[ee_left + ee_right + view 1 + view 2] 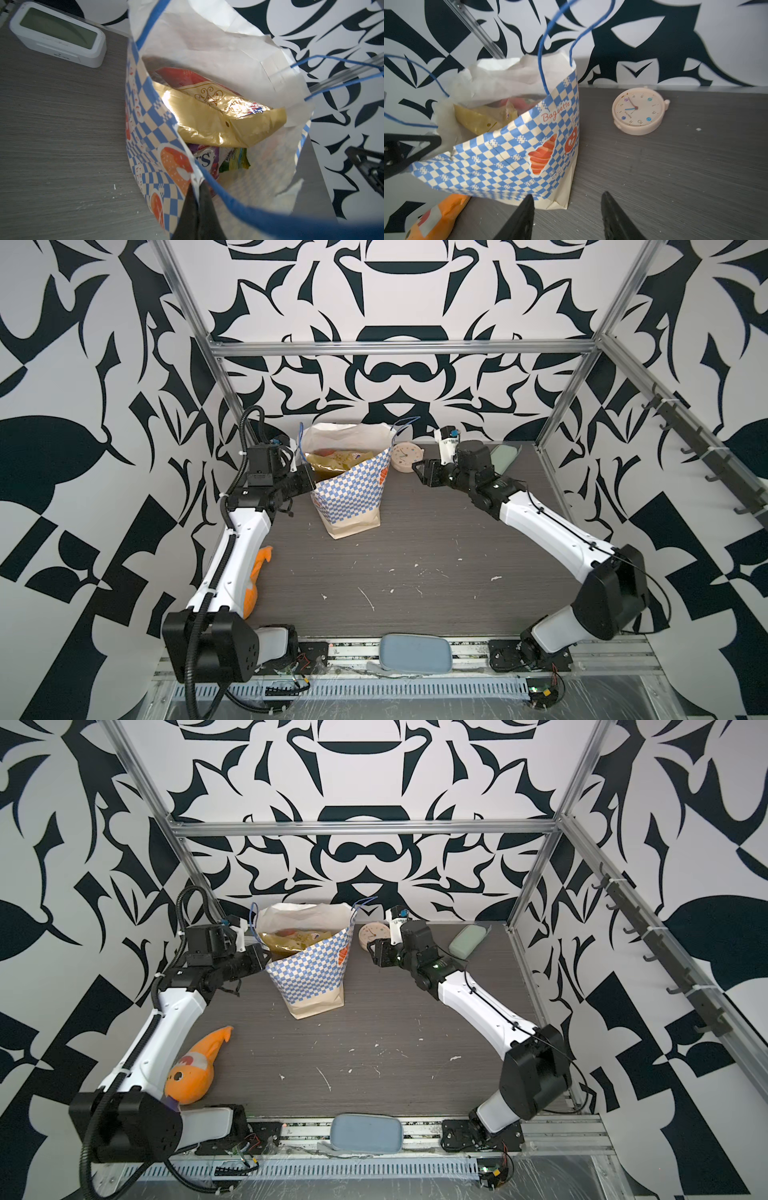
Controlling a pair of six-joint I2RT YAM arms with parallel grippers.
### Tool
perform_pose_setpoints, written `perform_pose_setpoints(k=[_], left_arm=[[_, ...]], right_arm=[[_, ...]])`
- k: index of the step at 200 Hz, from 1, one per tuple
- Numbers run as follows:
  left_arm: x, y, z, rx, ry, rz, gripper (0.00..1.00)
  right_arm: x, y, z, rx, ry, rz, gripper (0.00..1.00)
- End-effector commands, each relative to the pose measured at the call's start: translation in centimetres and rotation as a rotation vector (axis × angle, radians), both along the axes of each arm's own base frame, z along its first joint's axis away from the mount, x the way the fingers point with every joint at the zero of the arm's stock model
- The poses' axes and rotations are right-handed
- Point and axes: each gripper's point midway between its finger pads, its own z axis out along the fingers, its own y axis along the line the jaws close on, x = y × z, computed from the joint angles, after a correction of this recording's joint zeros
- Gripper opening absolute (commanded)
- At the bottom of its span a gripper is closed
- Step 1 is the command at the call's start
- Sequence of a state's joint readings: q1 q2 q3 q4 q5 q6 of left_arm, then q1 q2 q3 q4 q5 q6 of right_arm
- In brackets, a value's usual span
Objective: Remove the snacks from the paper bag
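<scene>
Closest to the lens is a pale blue oblong pad parked on the front rail. Just past it, an orange plush fish lies by the left arm on the dark wood-grain table. Neither matters for the job.

Further in, the cream paper bag with the blue check band stands upright with its mouth open. Left gripper has its jaws pinched together on the bag's checked rim, holding the mouth open I'd guess. Right gripper hangs near the bag's other side, jaws apart and empty.

Snack count on the table: zero. Everything I can see is inside the bag:
- a crinkly gold-yellow packet on top
- a red-pink packet behind it
- a purple packet and a green-yellow packet lower down

So nothing's unloaded yet, and the whole job is left.

Farthest back sit a cream round clock and a mint green oblong case.
</scene>
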State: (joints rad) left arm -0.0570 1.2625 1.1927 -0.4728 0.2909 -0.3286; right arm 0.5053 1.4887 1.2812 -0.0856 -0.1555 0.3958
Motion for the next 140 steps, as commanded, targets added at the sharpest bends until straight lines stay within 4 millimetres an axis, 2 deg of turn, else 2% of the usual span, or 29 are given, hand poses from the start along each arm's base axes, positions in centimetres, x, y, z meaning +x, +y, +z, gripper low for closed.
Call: perform_pose_setpoints(k=[1, 29, 58, 77, 106, 111, 123, 132, 140], left_arm=[[-1.9, -3.6, 3.3, -0.062, -0.108, -0.191, 0.0], [-2.8, -6.8, 4.0, -0.089, -0.14, -0.341, 0.0], [-3.9, -9.6, 4.1, -0.067, -0.152, -0.455, 0.0], [-3.8, -9.2, 3.7, -0.042, -0.151, -0.427, 0.0], [-2.4, -6.6, 2.9, 0.05, -0.159, -0.256, 0.0], [-2.1, -6.1, 2.8, 0.061, -0.161, -0.224, 0.06], [-1.8, -5.5, 3.1, 0.055, -0.173, -0.172, 0.33], [-1.6, -5.4, 3.6, 0.04, -0.189, -0.151, 0.48], [-1.7, -5.4, 4.2, 0.028, -0.209, -0.146, 0.68]], right_arm=[[-0.5, -2.5, 5.1, 0.016, -0.153, -0.084, 0.58], [-0.6, -4.1, 5.8, 0.01, -0.13, -0.121, 0.58], [-0.6, -7.1, 6.7, 0.002, -0.151, -0.213, 0.58], [-0.7, -8.2, 7.2, 0.015, -0.153, -0.234, 0.58], [-0.4, -7.5, 6.5, 0.012, -0.128, -0.199, 0.57], [-0.2, -7.3, 6.0, 0.006, -0.114, -0.196, 0.57], [0.2, -6.7, 5.2, 0.009, -0.084, -0.171, 0.57], [0.4, -6.0, 4.8, 0.019, -0.069, -0.149, 0.57], [0.6, -5.6, 4.5, 0.026, -0.06, -0.132, 0.57]])
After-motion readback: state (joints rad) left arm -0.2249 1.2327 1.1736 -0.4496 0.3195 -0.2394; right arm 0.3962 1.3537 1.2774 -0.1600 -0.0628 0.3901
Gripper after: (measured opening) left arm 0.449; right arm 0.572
